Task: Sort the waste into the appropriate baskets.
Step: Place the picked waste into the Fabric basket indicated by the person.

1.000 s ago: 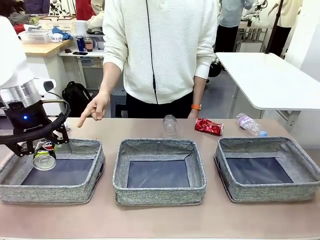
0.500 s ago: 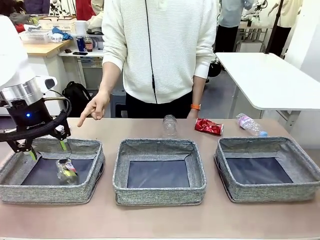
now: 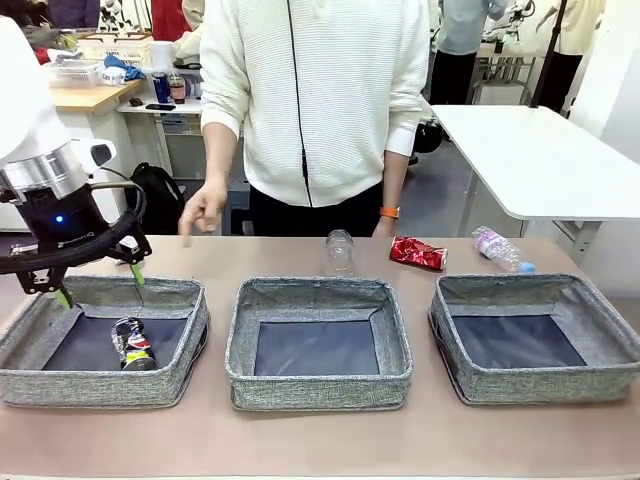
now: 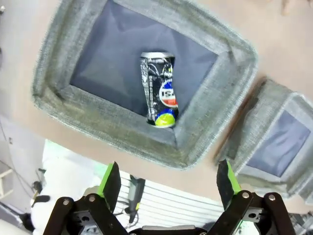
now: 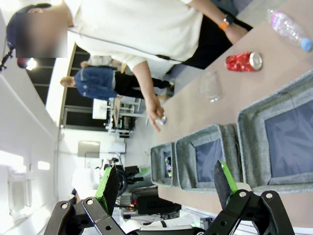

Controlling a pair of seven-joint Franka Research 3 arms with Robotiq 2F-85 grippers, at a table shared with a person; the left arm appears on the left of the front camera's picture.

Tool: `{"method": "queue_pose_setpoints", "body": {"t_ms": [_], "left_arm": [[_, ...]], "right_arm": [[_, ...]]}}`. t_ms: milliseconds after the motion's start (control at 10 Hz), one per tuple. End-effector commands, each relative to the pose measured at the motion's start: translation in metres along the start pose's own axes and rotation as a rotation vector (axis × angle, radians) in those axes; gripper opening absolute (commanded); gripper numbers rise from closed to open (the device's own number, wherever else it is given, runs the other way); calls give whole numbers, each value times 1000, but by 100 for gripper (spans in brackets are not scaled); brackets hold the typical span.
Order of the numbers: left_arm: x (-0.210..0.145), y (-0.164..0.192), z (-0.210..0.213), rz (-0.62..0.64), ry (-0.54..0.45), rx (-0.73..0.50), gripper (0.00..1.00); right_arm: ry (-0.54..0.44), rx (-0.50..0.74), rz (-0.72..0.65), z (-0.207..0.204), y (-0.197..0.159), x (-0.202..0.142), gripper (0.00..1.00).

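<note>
Front view shows three grey baskets in a row on the brown table. The dark can lies on the blue bottom of the left basket, near its front wall. The left fingers hang in the air above the far left part of that basket. They are spread wide apart with nothing between them, and they do not touch the can. In the left wrist view the same green-tipped fingers stand far apart at the bottom of the picture. The can lies on its side below them, dented in the middle, with one end close to a wall. The middle basket and the right basket show their bare blue bottoms. Behind the middle basket, on the table, is a clear bottle. Just to its right lies the red can, squashed and on its side. Farther right, behind the right basket, a second clear bottle with a blue cap lies on its side. A person in a white top stands at the far side of the table, with one hand held over the far edge, behind the left basket. The right fingers, seen in the right wrist view, are also spread wide and hold nothing. They are up in the air, well away from the baskets.
</note>
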State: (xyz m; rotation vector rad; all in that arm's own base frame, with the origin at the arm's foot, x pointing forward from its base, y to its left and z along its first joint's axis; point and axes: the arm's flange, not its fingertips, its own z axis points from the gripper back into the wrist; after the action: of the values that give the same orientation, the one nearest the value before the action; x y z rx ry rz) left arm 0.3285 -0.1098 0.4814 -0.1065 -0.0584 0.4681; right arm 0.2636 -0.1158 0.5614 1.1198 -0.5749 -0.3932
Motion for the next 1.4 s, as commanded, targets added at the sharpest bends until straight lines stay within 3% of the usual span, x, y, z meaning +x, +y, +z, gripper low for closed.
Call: {"method": "queue_pose_setpoints", "body": {"t_ms": [0,100,200,400,500,600,900,1200,1300], "left_arm": [[-9,-13,26,-114,56,-156,100],[-17,-27,52,-288,100,-330,100],[-22,-38,77,-493,214,-517,100],[-18,-37,100,-812,422,-766,100],[-2,-17,96,-853,453,-965,100],[14,12,88,-804,432,-1146,100],[25,121,92,-593,256,-1476,100],[9,201,132,-473,137,-1513,100],[7,211,129,-403,232,-1489,100]], "right_arm": [[-3,29,21,0,0,3,100],[-3,29,21,0,0,3,100],[-3,29,21,0,0,3,100],[-3,29,21,0,0,3,100],[-3,29,21,0,0,3,100],[-3,29,21,0,0,3,100],[-3,29,21,0,0,3,100],[-3,29,21,0,0,3,100],[-3,29,21,0,0,3,100]]}}
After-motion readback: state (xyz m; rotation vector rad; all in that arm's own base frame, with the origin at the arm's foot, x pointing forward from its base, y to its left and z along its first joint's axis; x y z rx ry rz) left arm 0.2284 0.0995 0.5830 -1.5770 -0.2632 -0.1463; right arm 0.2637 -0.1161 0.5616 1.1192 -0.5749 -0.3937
